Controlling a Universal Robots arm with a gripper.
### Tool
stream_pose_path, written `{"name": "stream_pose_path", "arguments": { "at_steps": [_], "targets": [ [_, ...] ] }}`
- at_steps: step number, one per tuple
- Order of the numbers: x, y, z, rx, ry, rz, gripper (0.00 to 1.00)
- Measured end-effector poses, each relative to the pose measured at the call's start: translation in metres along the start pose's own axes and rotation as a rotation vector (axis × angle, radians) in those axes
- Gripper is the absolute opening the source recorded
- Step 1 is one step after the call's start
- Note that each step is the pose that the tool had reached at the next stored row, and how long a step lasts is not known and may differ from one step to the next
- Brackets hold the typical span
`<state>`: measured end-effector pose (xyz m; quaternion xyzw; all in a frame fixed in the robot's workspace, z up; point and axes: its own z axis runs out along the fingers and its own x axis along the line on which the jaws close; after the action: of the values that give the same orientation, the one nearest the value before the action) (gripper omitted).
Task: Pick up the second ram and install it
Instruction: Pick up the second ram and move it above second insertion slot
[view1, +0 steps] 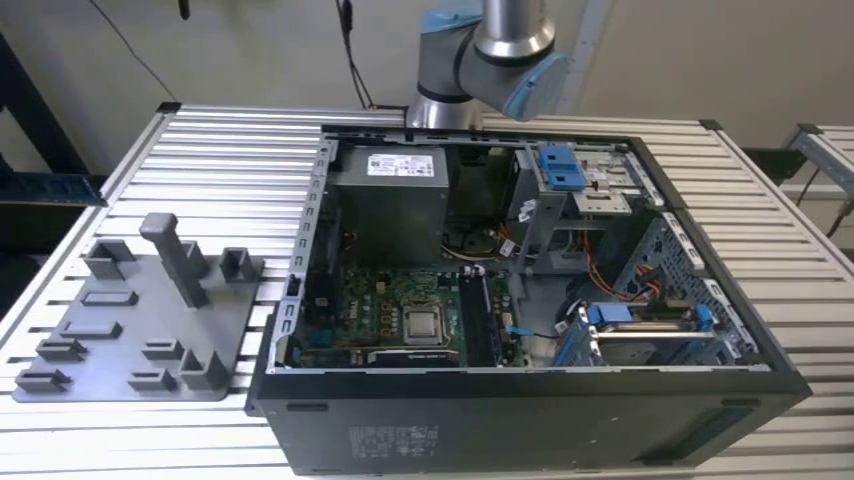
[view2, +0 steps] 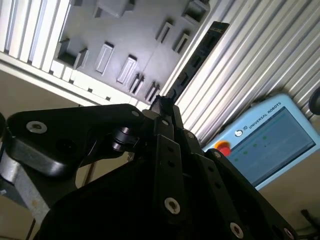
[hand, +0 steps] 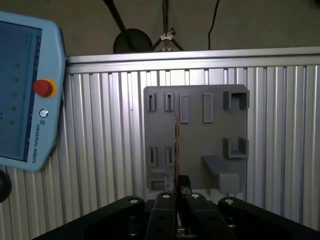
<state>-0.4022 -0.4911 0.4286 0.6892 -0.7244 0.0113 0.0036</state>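
The computer case (view1: 534, 420) takes the tabletop's (view1: 200, 135) middle and the exterior view's right side; the fixture plate (view1: 127, 315) lies just beside it, by the opposite edge. Inside the case the motherboard (view1: 387, 310) lies before the power supply (view1: 394, 205) — the drive cage (view1: 601, 200) beside both. In the second wrist view the second ram (view2: 198, 54) juts from the gripper (view2: 162, 102) — above the tabletop.

Open PC case (view1: 534, 415) sat on the slatted aluminium surface (view1: 227, 140). Inside were the power supply (view1: 390, 200), the motherboard (view1: 360, 320) with its CPU (view1: 424, 325), and blue drive latches (view1: 563, 168). Gray fixture plate (view1: 134, 325) lay just beside the case, on the exterior view's left. Teach pendant (hand: 25, 90) (view2: 270, 142) with red button (hand: 43, 87) was in both wrist views.
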Motion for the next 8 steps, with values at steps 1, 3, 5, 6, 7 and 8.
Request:
{"name": "stream_pose_path", "arguments": {
  "at_steps": [1, 3, 5, 6, 7, 8],
  "targets": [
    [-0.0001, -0.0018, 0.0, 0.0, 0.0, 0.0, 0.14],
    [-0.0002, -0.0051, 0.0001, 0.0, -0.0001, 0.0, 0.14],
    [-0.0004, -0.0083, 0.0001, 0.0, -0.0001, 0.0, 0.14],
    [-0.0005, -0.01, 0.0001, 0.0, 0.0, 0.0, 0.14],
    [-0.0006, -0.0117, 0.0001, -0.0001, 0.0, 0.0, 0.14],
    [-0.0007, -0.0134, 0.0002, 0.0, -0.0001, 0.0, 0.14]
  ]
}}
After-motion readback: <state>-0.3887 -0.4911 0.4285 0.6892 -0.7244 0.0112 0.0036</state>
